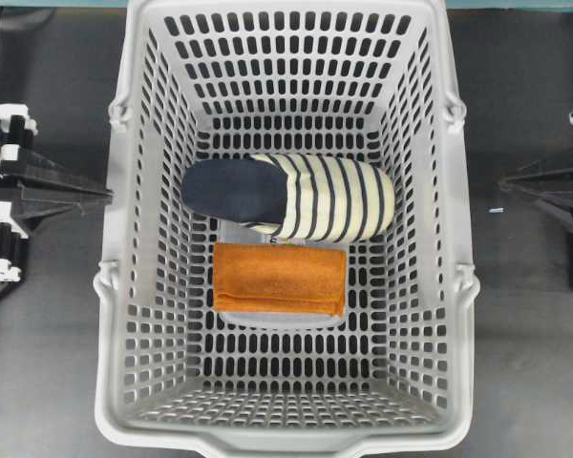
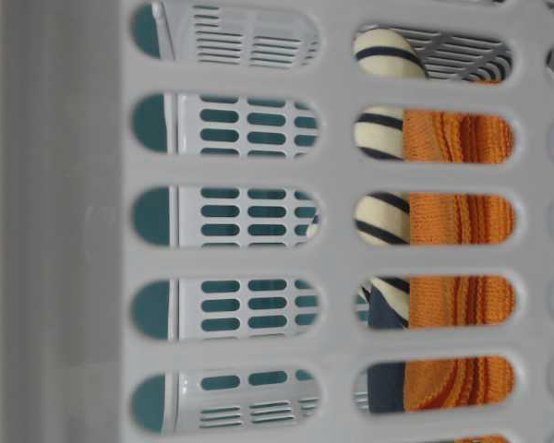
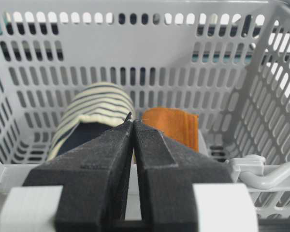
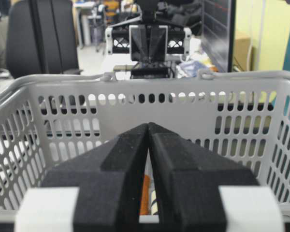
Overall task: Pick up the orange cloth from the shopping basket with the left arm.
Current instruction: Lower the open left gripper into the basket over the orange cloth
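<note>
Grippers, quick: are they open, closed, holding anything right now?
Left gripper: closed, holding nothing, outside the basket.
Right gripper: closed, holding nothing.

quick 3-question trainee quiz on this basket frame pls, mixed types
1. True or false: the left gripper is shut and outside the shopping basket.
2. What lies directly beside the orange cloth on the basket floor? A) a striped slipper B) a bottle C) a sponge
3. Fill in: the right gripper holds ____.

Key: 1 true. 2 A; in the overhead view the slipper sits just above the cloth. 3 nothing; its jaws are closed and empty, outside the basket.
</note>
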Motion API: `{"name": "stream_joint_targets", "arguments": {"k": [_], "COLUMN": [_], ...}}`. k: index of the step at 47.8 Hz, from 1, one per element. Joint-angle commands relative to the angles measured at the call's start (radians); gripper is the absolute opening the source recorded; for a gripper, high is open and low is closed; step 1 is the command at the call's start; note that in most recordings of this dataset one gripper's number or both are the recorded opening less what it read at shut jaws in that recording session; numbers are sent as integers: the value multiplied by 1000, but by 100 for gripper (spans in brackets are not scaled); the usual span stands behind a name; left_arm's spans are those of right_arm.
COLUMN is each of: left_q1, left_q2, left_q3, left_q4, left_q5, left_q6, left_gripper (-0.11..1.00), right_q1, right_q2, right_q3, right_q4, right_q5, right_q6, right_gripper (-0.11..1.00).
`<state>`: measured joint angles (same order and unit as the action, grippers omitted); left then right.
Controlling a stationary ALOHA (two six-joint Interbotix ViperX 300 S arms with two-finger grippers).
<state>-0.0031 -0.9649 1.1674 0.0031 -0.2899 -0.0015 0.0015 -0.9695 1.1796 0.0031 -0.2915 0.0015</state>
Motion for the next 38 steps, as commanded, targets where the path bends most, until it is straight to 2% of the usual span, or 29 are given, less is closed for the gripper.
{"name": "stream_joint_targets", "arguments": {"k": [1, 4, 8, 16, 26, 38], "left_q1": [11, 11, 11, 5, -23, -64], "left_q2": [12, 18, 34, 100, 264, 529], "left_q3": [-49, -92, -166, -348, -561, -804], "left_q4": [40, 40, 40, 40, 40, 40], "left_q5": [58, 133, 259, 529, 762, 999], "left_q6": [-28, -46, -63, -64, -63, -54], "left_gripper": [6, 3, 1, 1, 1, 1], "right_q1": [3, 3, 6, 5, 6, 5], "right_q2": [12, 14, 14, 14, 6, 5], "right_q3": [-8, -5, -5, -3, -3, -3], "right_q4": [2, 15, 18, 18, 18, 18], "right_q5": [-8, 0, 25, 74, 78, 78], "right_q6": [15, 23, 51, 91, 89, 89], "right_gripper": [0, 6, 0, 0, 0, 0]}}
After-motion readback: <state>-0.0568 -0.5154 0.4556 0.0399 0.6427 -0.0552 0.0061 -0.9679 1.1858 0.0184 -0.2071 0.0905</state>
